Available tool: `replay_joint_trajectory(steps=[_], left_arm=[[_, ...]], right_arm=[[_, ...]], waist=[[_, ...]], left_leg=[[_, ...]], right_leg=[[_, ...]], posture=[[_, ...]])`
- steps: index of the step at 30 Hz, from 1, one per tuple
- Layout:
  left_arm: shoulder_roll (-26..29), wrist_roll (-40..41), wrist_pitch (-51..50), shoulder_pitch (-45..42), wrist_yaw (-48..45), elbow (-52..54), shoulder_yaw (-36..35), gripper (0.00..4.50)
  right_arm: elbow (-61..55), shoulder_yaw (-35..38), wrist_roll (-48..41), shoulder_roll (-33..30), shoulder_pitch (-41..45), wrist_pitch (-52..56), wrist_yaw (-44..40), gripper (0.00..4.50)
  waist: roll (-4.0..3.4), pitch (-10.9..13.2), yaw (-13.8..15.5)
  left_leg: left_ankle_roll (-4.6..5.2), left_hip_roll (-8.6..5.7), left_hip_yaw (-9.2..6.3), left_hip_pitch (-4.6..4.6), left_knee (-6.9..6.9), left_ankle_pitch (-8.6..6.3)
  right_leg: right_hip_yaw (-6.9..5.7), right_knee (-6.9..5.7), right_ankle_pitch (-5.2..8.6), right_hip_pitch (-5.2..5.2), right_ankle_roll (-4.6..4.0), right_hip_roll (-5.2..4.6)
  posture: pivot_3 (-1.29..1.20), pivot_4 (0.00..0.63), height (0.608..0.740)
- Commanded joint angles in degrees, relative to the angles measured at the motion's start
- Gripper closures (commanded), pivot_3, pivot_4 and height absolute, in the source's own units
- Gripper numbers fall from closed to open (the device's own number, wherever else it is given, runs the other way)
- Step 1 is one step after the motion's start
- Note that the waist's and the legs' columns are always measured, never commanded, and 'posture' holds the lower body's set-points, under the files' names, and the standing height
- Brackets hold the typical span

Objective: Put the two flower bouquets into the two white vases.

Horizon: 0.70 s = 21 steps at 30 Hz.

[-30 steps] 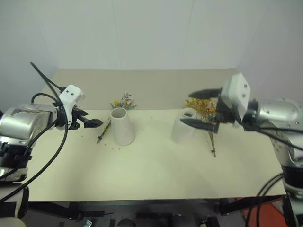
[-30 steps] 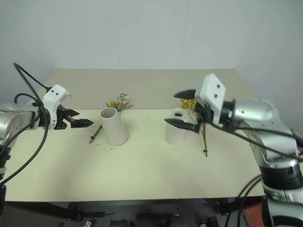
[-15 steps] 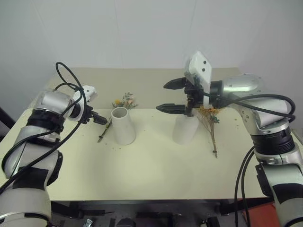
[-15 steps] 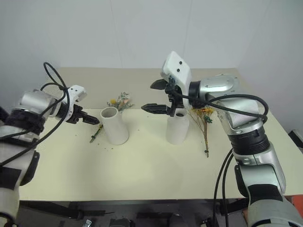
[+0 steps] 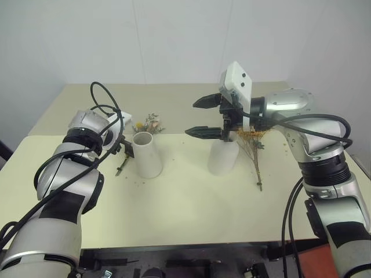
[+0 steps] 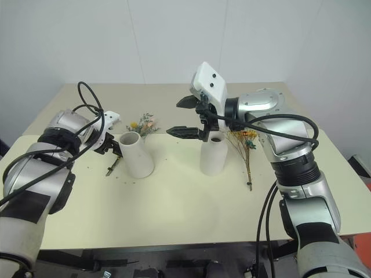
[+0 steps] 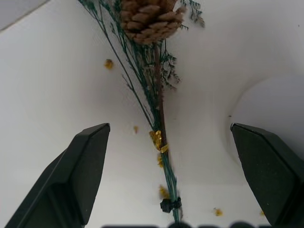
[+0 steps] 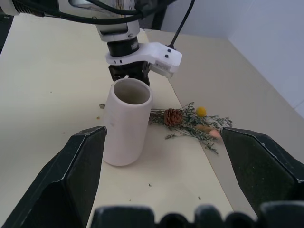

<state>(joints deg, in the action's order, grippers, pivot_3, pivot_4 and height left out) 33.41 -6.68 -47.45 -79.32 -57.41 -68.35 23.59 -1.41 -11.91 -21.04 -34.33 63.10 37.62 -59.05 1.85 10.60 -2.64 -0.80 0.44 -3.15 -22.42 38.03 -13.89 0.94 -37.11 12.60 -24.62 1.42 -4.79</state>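
The mixed bouquet (image 5: 149,123) lies flat on the table behind the tapered white vase (image 5: 146,154), its stem (image 7: 161,142) running out to that vase's left. My left gripper (image 5: 119,149) points down over this stem. It is open, the stem lying between its fingers (image 7: 85,166) and the pine cone (image 7: 149,16) beyond them. My right gripper (image 5: 191,118) hovers open, pointing left, above and to the left of the bottle-shaped white vase (image 5: 223,157). The yellow bouquet (image 5: 253,142) lies just right of that vase.
Small yellow and dark crumbs (image 7: 109,63) are scattered on the cream table (image 5: 185,202) around the stems. The table's far half (image 5: 185,98) lies behind the vases, ending at a white wall. Cables loop off my left arm (image 5: 98,95).
My left gripper has swung in and down over the mixed bouquet's stem beside the tapered vase. My right gripper has shifted left, above the bottle-shaped vase. Both stay open.
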Motion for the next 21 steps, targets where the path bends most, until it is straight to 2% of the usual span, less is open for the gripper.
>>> replay_joint_trajectory(steps=[1, 3, 7, 18, 21], left_arm=[[-0.44, -1.94, 0.83, -0.18, -0.58, -0.27, -0.59, 0.04], [-0.72, -2.58, 0.98, 0.38, -0.62, -0.26, -0.55, 0.04], [-0.96, -3.52, 0.98, 0.96, -0.88, -0.22, -1.04, 0.88], [-1.17, -5.34, 0.55, 2.95, 0.16, -0.25, -2.20, 4.36], [-1.19, -5.54, 0.33, 3.78, -0.07, -0.25, -2.60, 4.48]], right_arm=[[-2.10, 2.55, -0.23, -0.85, 0.67, -0.86, -0.24, 0.00], [-2.44, 2.75, -0.36, -1.01, 0.43, -0.71, -0.20, 0.00], [-3.09, 3.16, -0.62, -1.18, -0.03, -0.30, -0.22, 0.00], [-4.52, 3.67, -1.56, -1.16, -0.05, 0.42, -0.18, 0.00], [-4.63, 3.89, -1.73, -1.28, 0.14, 0.65, -0.34, 0.00]], waist=[[0.00, 0.00, 0.05], [0.00, 0.00, 0.08], [0.00, 0.00, 0.11], [0.00, 0.00, 0.03], [0.00, 0.00, 0.09]], left_leg=[[0.00, 0.00, -0.01, 0.00, 0.00, 0.00], [0.00, -0.01, -0.01, -0.01, 0.00, 0.00], [0.00, -0.02, -0.01, -0.03, 0.01, 0.00], [0.00, -0.02, -0.01, -0.02, 0.04, 0.00], [0.00, -0.02, -0.01, 0.00, 0.05, 0.00]], right_leg=[[0.00, 0.00, 0.00, 0.00, 0.00, 0.00], [0.00, 0.00, 0.00, 0.00, 0.00, 0.00], [0.00, 0.00, -0.01, 0.00, 0.02, -0.02], [0.00, -0.01, -0.02, -0.01, 0.02, -0.02], [0.01, -0.01, -0.02, 0.00, 0.02, -0.02]], posture=[[0.00, 0.150, 0.740], [0.00, 0.150, 0.740], [0.00, 0.150, 0.740], [0.00, 0.150, 0.740], [0.00, 0.150, 0.740]])
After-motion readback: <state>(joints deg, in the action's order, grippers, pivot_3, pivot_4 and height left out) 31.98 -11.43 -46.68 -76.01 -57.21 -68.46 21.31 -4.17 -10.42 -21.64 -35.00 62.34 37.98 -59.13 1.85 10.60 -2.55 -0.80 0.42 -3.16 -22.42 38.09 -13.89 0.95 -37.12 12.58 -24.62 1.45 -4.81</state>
